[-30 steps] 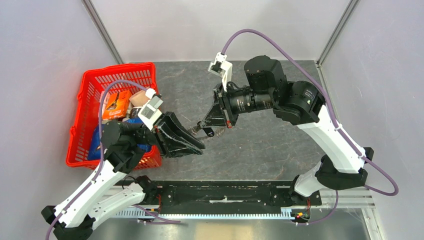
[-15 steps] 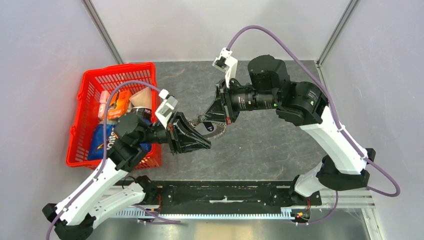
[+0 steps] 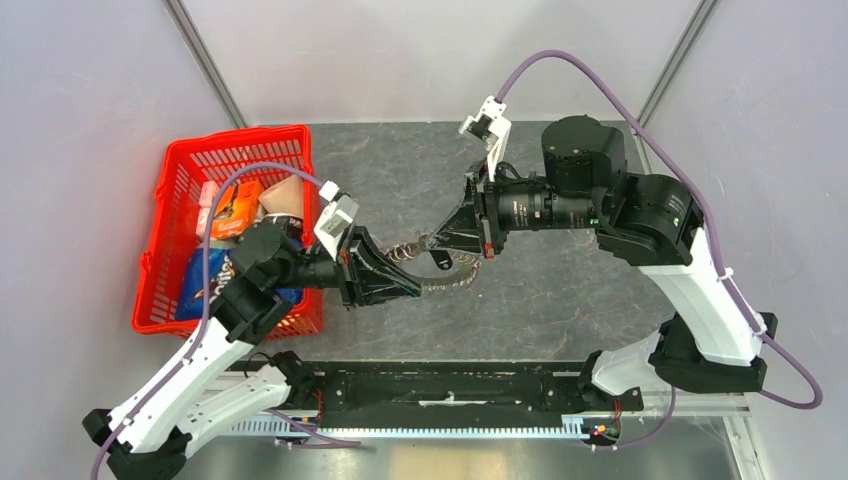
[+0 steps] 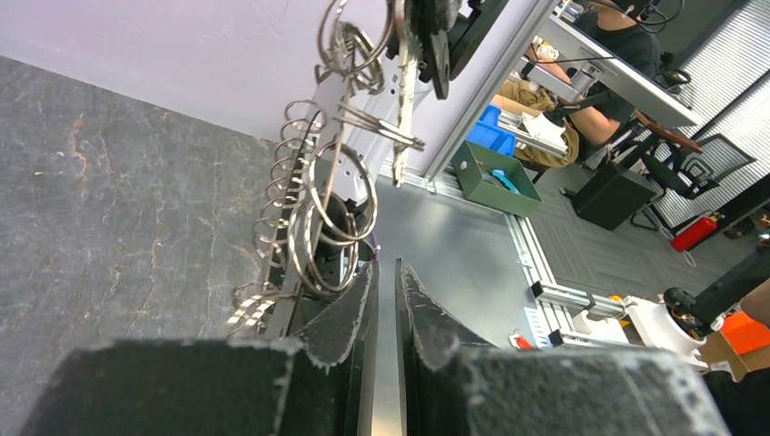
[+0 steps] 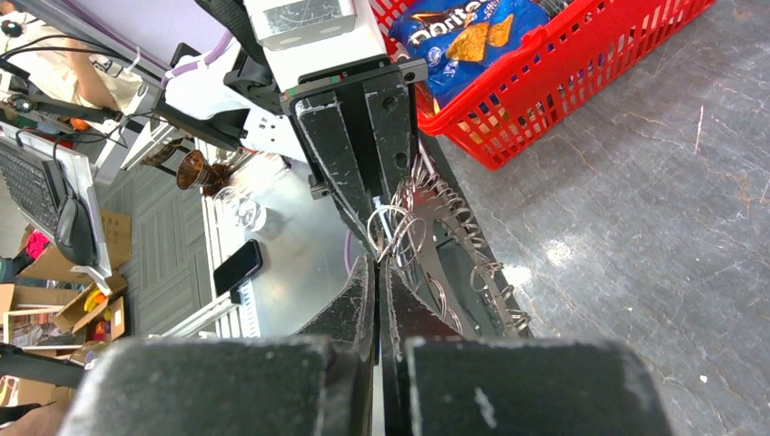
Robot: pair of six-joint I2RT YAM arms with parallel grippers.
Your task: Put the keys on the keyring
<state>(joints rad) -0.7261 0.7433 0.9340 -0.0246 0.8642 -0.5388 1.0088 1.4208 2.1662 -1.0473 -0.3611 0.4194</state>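
The keyring, a metal ring with many small silvery rings fanned around it, hangs in the air from my right gripper, which is shut on one of its rings. A small black key head shows among the rings; a thin metal blade hangs there in the left wrist view. My left gripper is just left of and below the cluster, jaws almost together with nothing between them. In the right wrist view the rings sit right at my right gripper, with the left gripper beyond.
A red basket with a blue chips bag and other packets stands at the left of the grey table. Metal rails run along the near edge.
My right arm has moved right, carrying the ring cluster. My left gripper moved down towards the cluster, then held still as the cluster drew slightly away.
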